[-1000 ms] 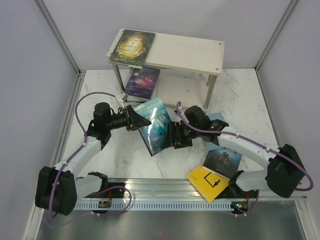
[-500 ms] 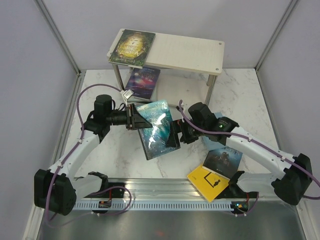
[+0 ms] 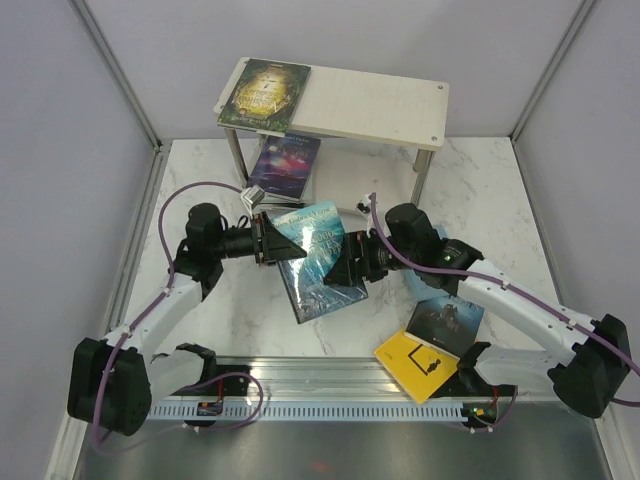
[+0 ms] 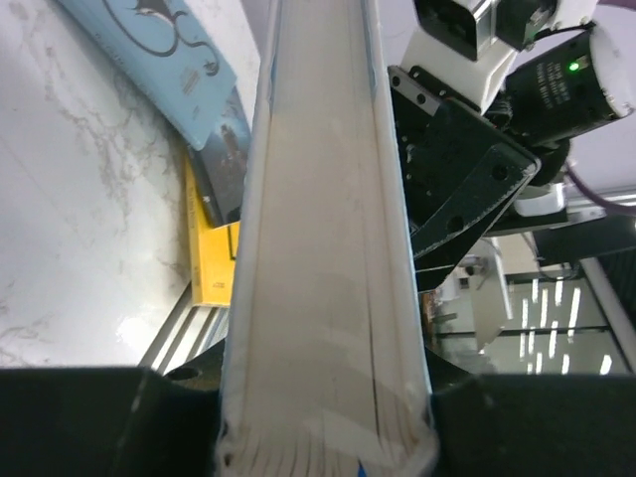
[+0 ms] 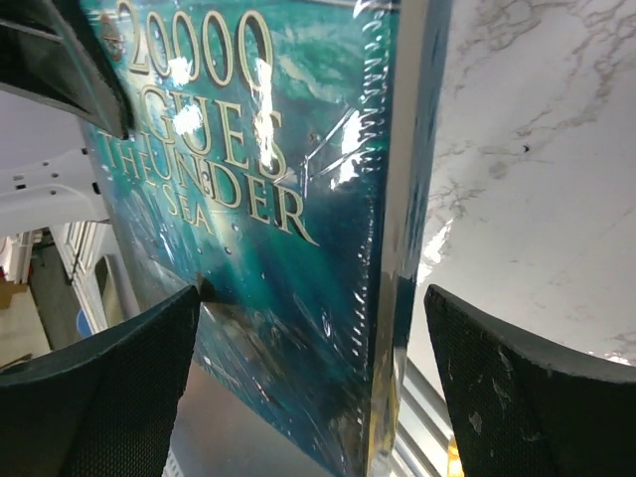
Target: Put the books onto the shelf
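1. Two grippers sit close together in front of the shelf [image 3: 370,105].
2. My left gripper [image 3: 274,240] squeezes one edge of the teal book [image 3: 318,250], just in front of the shelf.
3. My right gripper [image 3: 346,268] is spread wide around the book's other edge, not squeezing it.

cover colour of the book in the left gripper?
Teal, with pale gold lettering. The book shows best in the right wrist view.
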`<state>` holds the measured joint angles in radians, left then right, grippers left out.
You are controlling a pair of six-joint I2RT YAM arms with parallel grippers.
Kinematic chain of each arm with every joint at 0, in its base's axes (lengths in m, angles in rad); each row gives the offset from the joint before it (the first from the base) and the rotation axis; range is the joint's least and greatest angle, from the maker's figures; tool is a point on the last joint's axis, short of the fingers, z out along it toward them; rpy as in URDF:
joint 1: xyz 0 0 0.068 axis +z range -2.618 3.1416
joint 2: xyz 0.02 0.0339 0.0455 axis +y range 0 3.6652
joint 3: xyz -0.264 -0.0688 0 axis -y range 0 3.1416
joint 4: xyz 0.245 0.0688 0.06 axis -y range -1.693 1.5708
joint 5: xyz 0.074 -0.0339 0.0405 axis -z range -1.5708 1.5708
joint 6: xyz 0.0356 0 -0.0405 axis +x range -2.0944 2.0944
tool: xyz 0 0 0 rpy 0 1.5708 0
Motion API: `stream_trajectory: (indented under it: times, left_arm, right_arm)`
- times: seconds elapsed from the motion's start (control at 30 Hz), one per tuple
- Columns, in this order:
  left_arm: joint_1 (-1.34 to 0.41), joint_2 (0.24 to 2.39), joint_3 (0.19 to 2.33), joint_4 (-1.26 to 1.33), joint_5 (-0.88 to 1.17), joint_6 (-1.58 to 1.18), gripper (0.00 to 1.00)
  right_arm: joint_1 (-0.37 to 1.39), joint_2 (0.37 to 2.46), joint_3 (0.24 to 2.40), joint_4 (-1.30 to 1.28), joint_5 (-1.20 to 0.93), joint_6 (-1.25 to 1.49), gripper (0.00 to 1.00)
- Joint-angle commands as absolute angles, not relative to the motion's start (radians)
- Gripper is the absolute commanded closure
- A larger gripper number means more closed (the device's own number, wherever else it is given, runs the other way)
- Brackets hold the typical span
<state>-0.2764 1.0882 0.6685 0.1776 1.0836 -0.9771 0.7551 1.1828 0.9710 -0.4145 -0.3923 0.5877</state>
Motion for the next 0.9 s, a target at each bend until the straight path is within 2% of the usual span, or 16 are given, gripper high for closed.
stream_trajectory:
  times: [0.0,0.07,0.1,0.17,0.33,0.37,0.53,0.57,0.6,0.63,0.73,0.77,0.8,0.83,0.87]
  left_arm:
    - [-0.29,1.064,0.615,0.778,1.226,-1.445,0.98]
    - [-0.288,1.084,0.589,0.936,1.203,-1.547,0.98]
    - [-0.288,1.101,0.58,0.966,1.201,-1.564,0.98]
    - [-0.29,1.112,0.586,0.973,1.19,-1.572,0.98]
    - [-0.29,1.134,0.64,0.828,1.175,-1.459,0.98]
    - [-0.288,1.14,0.647,0.827,1.174,-1.459,0.98]
    - [-0.288,1.184,0.675,0.884,1.132,-1.514,0.98]
    - [-0.288,1.189,0.684,0.87,1.124,-1.516,0.93]
    - [-0.288,1.195,0.707,0.85,1.117,-1.513,0.85]
    - [-0.29,1.2,0.724,0.827,1.1,-1.487,0.69]
    - [-0.282,1.177,0.825,0.576,1.05,-1.378,0.54]
    - [-0.279,1.166,0.863,0.352,1.03,-1.241,0.48]
    - [-0.275,1.146,0.955,0.21,1.005,-1.162,0.42]
    - [-0.261,1.141,1.0,0.104,0.952,-1.031,0.3]
    - [-0.25,1.138,1.065,-0.041,0.933,-0.987,0.25]
  right_arm:
    - [0.753,1.174,0.914,-0.307,-0.423,0.644,0.05]
    - [0.752,1.151,0.908,-0.291,-0.44,0.65,0.17]
    - [0.752,1.143,0.908,-0.293,-0.443,0.65,0.37]
    - [0.753,1.114,0.902,-0.298,-0.46,0.666,0.58]
    - [0.755,1.043,0.862,-0.299,-0.472,0.71,0.89]
    - [0.753,1.032,0.856,-0.301,-0.474,0.716,1.0]
    - [0.753,1.011,0.857,-0.252,-0.532,0.758,1.0]
    - [0.753,1.015,0.865,-0.236,-0.535,0.781,1.0]
    - [0.753,1.02,0.874,-0.215,-0.534,0.788,1.0]
    - [0.753,1.035,0.906,-0.21,-0.513,0.796,1.0]
    - [0.736,1.074,1.007,-0.219,-0.477,0.811,1.0]
    - [0.724,1.086,1.034,-0.221,-0.483,0.815,1.0]
    - [0.7,1.104,1.084,-0.228,-0.491,0.824,1.0]
    - [0.689,1.106,1.104,-0.233,-0.494,0.827,1.0]
    - [0.681,1.106,1.121,-0.239,-0.5,0.83,1.0]
